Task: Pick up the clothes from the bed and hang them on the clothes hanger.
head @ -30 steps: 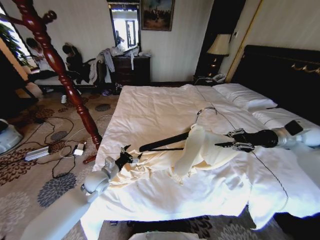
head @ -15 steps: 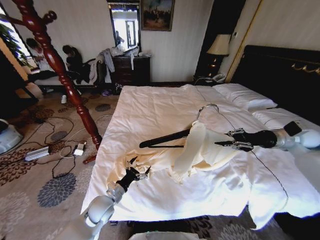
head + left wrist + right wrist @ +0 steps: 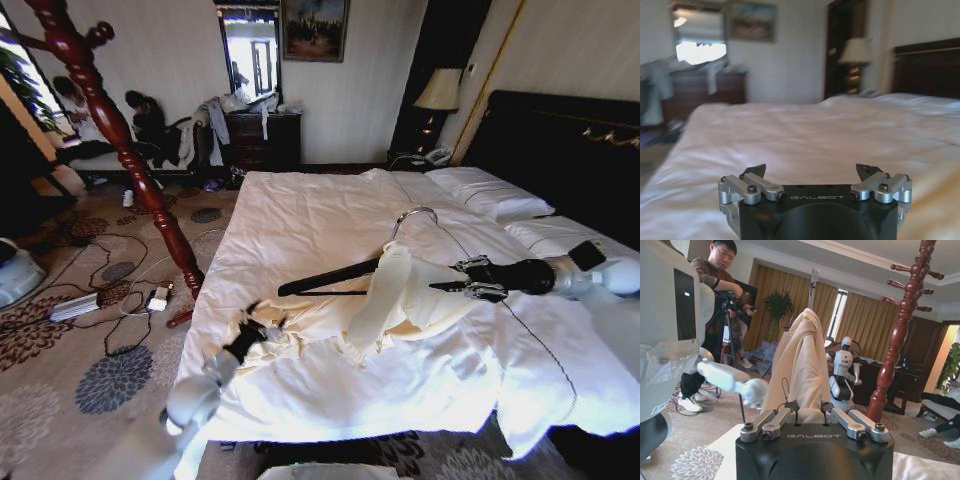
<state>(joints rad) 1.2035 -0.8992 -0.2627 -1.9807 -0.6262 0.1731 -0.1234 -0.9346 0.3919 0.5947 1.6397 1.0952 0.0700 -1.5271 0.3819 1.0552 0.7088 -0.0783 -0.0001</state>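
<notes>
A cream garment, the clothes (image 3: 410,300), lies on the white bed (image 3: 320,210), one end draped over the black clothes hanger (image 3: 325,280), whose silver hook (image 3: 412,215) points toward the pillows. My right gripper (image 3: 445,289) reaches in from the headboard side and is shut on the garment's draped shoulder. In the right wrist view its fingers (image 3: 790,406) pinch the cream cloth (image 3: 800,355) under the hook (image 3: 813,287). My left gripper (image 3: 250,333) sits at the garment's bunched tail near the bed's left edge. The left wrist view shows this gripper (image 3: 812,172) open with nothing in it.
A red wooden coat stand (image 3: 120,140) rises from the carpet left of the bed, with cables and a power strip (image 3: 75,305) beside it. White pillows (image 3: 490,190) and the black headboard (image 3: 570,140) are at the right. A dresser (image 3: 262,138) stands at the back.
My left arm has drawn back, and its gripper has shifted along the garment's tail, which is now bunched closer in. The right gripper and hanger have stayed put.
</notes>
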